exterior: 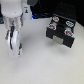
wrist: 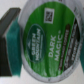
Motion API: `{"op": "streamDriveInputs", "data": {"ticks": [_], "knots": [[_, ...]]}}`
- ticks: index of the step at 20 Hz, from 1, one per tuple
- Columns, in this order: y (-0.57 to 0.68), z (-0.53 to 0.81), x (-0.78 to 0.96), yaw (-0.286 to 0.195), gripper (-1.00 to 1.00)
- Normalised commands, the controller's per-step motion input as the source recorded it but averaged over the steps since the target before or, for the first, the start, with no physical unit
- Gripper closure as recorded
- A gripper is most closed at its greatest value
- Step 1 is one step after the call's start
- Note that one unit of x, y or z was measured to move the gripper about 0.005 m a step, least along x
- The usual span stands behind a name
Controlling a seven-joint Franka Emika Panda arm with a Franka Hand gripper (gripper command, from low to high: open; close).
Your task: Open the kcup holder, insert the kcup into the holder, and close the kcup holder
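Observation:
The kcup holder [exterior: 63, 27] is a black box at the exterior view's right, with its tray pulled out toward the front. Pods with red-and-white lids [exterior: 62, 26] sit in the tray slots. My gripper [exterior: 19, 46] hangs over the white table [exterior: 42, 62] at the exterior view's left, pointing down. It is shut on the kcup [exterior: 21, 48], a small white pod with a green top. In the wrist view the kcup's green lid [wrist: 44, 39] fills the frame, pressed between teal finger pads [wrist: 9, 35].
A dark object [exterior: 32, 3] stands at the back edge of the table. White tabletop lies between the gripper and the holder.

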Motion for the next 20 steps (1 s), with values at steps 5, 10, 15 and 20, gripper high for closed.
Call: {"op": "streamDriveInputs", "data": {"ticks": [5,10,15,20], "knots": [[0.58,0.81,0.29,-0.03,1.0],[0.74,0.8,0.37,-0.004,1.0],[0.79,0.76,0.36,0.0,1.0],[0.8,0.72,0.29,0.0,1.0]]}}
